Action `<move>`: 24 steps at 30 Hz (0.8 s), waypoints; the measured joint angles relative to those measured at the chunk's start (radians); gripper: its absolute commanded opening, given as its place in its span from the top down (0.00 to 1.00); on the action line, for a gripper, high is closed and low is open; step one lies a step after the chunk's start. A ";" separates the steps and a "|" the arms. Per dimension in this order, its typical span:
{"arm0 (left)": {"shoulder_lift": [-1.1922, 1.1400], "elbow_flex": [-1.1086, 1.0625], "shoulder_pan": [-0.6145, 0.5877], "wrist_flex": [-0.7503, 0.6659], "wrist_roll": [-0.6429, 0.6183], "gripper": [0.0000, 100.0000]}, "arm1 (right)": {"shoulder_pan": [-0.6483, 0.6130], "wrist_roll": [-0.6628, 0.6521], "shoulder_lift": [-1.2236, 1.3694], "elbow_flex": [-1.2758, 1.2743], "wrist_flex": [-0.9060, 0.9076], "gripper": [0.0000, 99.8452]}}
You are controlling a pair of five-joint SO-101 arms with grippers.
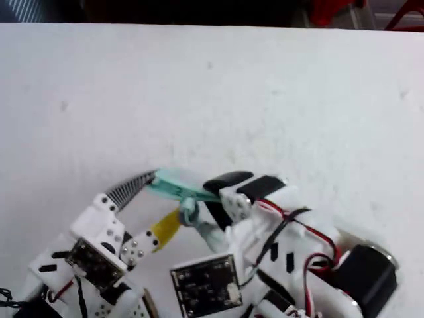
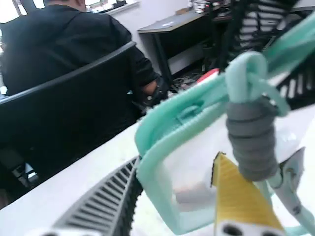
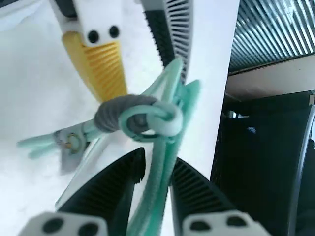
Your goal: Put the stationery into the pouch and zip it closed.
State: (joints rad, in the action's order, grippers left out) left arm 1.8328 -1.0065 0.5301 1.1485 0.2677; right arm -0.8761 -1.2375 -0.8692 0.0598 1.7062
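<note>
The pouch (image 1: pixel 173 187) is clear with a mint-green rim, and it is held off the table between both arms. Its zip pull, a green cord loop wrapped in grey (image 1: pixel 190 213) (image 2: pixel 250 132) (image 3: pixel 132 117), hangs beside the rim. My left gripper (image 1: pixel 165 197) (image 2: pixel 172 196) stands open, its grey ribbed finger (image 2: pixel 101 209) and yellow finger (image 2: pixel 241 196) either side of the pouch's end. My right gripper (image 1: pixel 211 197) (image 3: pixel 156 196) has its black fingers shut on the green rim (image 3: pixel 162 162). I cannot make out what is inside the pouch.
The white table (image 1: pixel 212 99) stretches wide toward its far edge. Both arm bases and their circuit boards (image 1: pixel 202 283) crowd the near edge. Beyond the table stand a black chair (image 2: pixel 74 113) and desks.
</note>
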 measured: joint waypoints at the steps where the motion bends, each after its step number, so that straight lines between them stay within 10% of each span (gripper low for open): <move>1: 0.000 0.002 0.015 0.014 0.000 0.76 | 0.000 0.000 0.000 0.000 0.002 0.98; 24: 0.000 0.061 0.101 0.127 0.000 0.76 | -0.044 0.057 -0.005 -0.316 -0.101 0.98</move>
State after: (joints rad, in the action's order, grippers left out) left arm 1.8328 -0.9452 0.6314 1.2758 0.2677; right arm -0.9206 -1.1807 -0.8738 -0.2562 1.6049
